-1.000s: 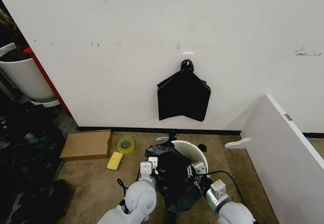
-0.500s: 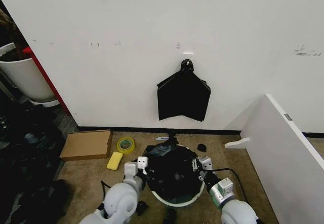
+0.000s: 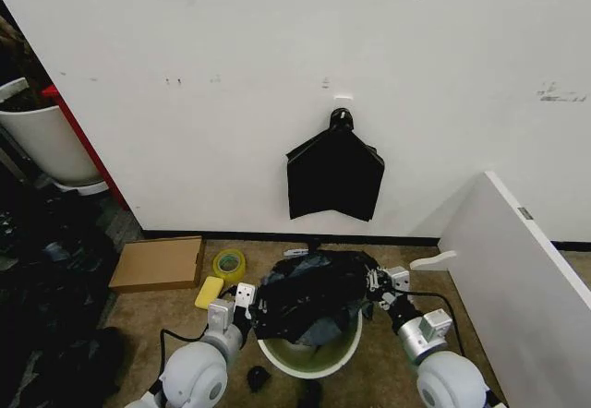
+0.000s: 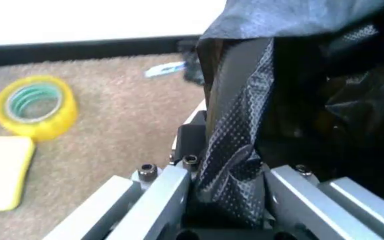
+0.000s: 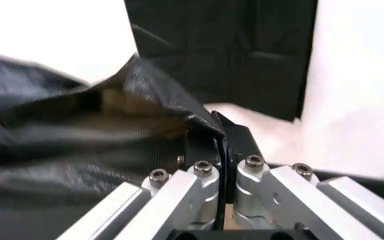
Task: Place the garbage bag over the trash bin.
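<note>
While both grippers pinch its edges, left gripper [image 3: 242, 299] and right gripper [image 3: 380, 284], the garbage bag [image 3: 309, 293] stretches above the trash bin [image 3: 309, 357].

Tan carpeted floor [image 3: 175, 334]: at the left lie a flat brown cardboard box [image 3: 159, 263], a yellow tape roll [image 3: 229, 264] and a yellow rectangular sponge [image 3: 210, 293]; the round cream-white trash bin [image 3: 314, 360] stands near, centre.

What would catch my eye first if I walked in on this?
Probably the glossy black garbage bag stretched over the cream trash bin on the carpet, pinched by the left tool on one side and the right tool on the other. Above, a black diamond-shaped bundle hangs on the white wall.
</note>
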Controlling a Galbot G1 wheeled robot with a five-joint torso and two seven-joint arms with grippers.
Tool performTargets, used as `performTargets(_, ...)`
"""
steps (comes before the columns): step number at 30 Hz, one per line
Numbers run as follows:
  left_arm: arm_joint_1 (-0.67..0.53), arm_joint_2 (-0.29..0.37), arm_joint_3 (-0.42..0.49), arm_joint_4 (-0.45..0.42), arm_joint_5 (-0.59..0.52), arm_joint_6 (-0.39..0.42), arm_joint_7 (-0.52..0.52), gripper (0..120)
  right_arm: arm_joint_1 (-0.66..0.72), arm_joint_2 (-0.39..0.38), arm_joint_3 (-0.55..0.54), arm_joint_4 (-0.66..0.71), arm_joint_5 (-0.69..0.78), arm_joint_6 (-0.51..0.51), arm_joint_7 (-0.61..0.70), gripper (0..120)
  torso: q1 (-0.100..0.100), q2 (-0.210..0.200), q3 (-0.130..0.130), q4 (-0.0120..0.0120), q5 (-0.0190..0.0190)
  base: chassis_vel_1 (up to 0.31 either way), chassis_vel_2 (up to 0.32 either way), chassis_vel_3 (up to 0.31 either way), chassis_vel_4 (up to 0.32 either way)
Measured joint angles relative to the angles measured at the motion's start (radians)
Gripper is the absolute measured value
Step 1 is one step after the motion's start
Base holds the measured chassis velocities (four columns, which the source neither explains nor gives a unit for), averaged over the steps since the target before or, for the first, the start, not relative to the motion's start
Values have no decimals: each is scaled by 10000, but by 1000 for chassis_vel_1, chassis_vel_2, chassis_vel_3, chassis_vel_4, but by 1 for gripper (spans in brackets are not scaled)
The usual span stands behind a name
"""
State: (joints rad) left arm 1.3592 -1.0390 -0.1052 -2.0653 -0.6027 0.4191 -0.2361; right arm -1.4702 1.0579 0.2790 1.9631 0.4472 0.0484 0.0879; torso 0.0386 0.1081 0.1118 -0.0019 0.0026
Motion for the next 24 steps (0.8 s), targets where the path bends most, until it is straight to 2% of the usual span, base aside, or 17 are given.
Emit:
performTargets(7, -28, 248, -225, -779, -895, -109, 393, 0, -472, -180, 79, 346, 267, -803, 443, 0, 0, 0, 0, -1, 2, 0, 0, 0, 0)
performTargets(15, -520, 169, -629, -1115, -2103, 86, 43, 0, -885, -234, 19, 601, 302, -715, 222, 0, 0, 0, -1, 0, -2, 0, 0, 0, 0)
performTargets(24, -1007, -221, -870, -797, -2569, -43, -554, 0, -1278, -218, 47, 312, 800, 1132, -2717, 0, 0, 0, 0, 0, -2, 0, 0, 0, 0)
